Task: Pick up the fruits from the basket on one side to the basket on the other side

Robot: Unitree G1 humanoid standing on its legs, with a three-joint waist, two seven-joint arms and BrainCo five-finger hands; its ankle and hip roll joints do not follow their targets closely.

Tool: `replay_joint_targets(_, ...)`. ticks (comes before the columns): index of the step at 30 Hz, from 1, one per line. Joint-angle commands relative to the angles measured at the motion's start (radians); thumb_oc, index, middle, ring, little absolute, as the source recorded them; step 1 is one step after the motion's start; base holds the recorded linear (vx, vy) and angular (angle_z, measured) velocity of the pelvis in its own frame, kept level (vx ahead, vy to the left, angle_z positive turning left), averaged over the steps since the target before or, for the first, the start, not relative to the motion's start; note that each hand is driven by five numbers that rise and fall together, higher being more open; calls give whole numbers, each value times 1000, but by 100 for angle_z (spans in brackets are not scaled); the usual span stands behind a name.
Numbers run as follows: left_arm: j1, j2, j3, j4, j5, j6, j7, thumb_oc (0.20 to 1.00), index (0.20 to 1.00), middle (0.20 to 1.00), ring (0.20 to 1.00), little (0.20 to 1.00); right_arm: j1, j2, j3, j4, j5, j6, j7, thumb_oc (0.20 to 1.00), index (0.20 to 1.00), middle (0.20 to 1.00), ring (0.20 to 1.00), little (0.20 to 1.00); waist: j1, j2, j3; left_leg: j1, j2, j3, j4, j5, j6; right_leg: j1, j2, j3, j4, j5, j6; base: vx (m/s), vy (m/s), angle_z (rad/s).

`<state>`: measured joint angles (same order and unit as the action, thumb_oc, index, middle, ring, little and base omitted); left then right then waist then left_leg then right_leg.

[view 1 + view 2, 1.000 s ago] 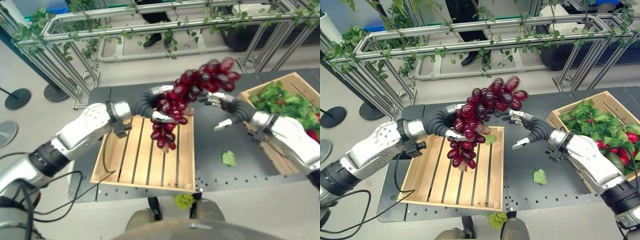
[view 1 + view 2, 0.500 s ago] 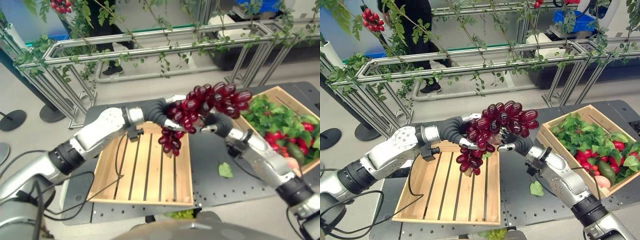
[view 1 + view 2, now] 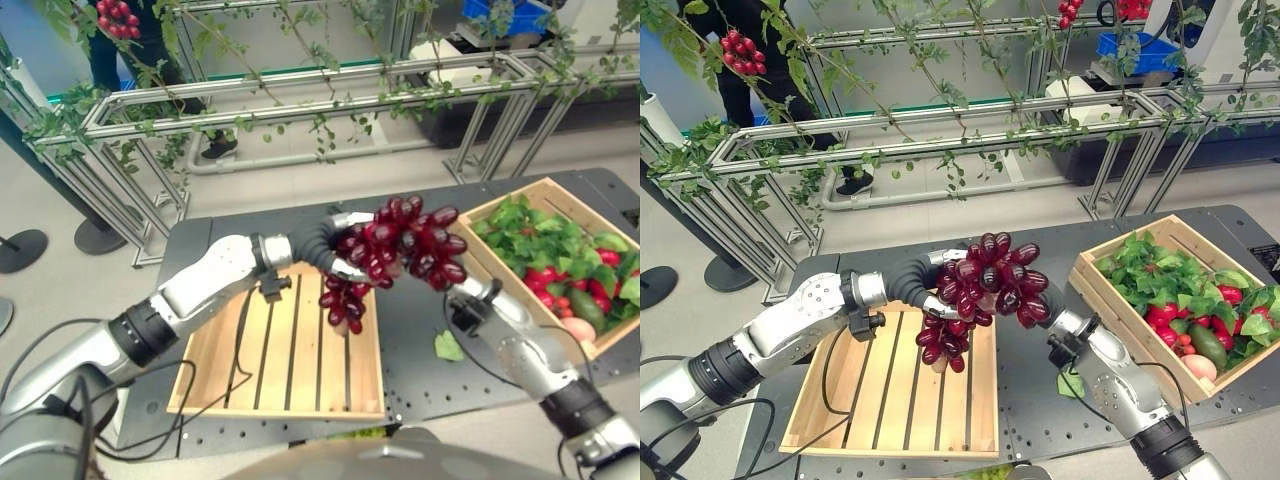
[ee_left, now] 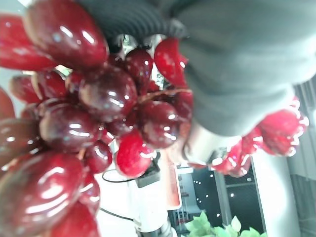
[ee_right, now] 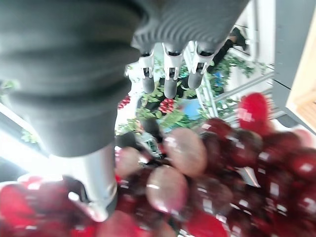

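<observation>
A big bunch of dark red grapes (image 3: 405,245) hangs in the air above the far right corner of an empty slatted wooden crate (image 3: 290,370). My left hand (image 3: 912,283) reaches in from the left and is shut on the bunch's left part; grapes (image 4: 98,98) crowd its wrist view. My right hand (image 5: 168,81) is tucked under and behind the bunch's right end, its fingers straight, with grapes lying by its thumb. A second crate (image 3: 510,197) at the right holds green leaves and red and green produce.
A loose green leaf (image 3: 447,346) lies on the dark table (image 3: 410,335) between the crates. Behind the table runs a metal frame with vines (image 3: 300,85). A person (image 3: 740,90) stands beyond it.
The camera has tilted. My right hand, which stood open beside the bunch a second ago, has come in under its right end. My left hand has kept hold of the grapes.
</observation>
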<state>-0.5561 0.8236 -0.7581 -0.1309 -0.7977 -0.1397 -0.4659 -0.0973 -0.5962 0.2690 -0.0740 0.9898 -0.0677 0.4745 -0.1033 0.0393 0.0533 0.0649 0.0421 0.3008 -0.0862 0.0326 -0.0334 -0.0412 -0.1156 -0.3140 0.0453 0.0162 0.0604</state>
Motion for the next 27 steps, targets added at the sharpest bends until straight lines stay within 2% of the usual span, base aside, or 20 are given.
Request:
replay_joint_targets(1, -35, -33, 124, 37, 0, -42, -2, 200, 200, 200, 200, 200, -52, 30, -59, -104, 41, -84, -7, 1000, 1000, 1000, 1000, 1000, -4, -31, -9, 43, -52, 1, 8, -46, -22, 48, 26, -27, 22, -20, 99, 0, 0, 0)
replay_joint_targets(15, 2, -51, 154, 34, 13, -33, -11, 200, 200, 200, 200, 200, -96, 30, -117, -135, 22, -111, -22, 1000, 1000, 1000, 1000, 1000, 1, -34, -15, 44, -51, -4, 9, -48, -21, 50, 25, -29, 25, -24, 97, 1, -1, -1)
replay_joint_targets(27, -13, -84, 132, 59, 27, -31, -16, 200, 200, 200, 200, 200, -133, 19, -93, -146, -54, -126, -27, 1000, 1000, 1000, 1000, 1000, 1, -33, -6, 45, -54, -6, 11, -51, -14, 42, 19, -25, 44, -25, 99, 0, 0, 0)
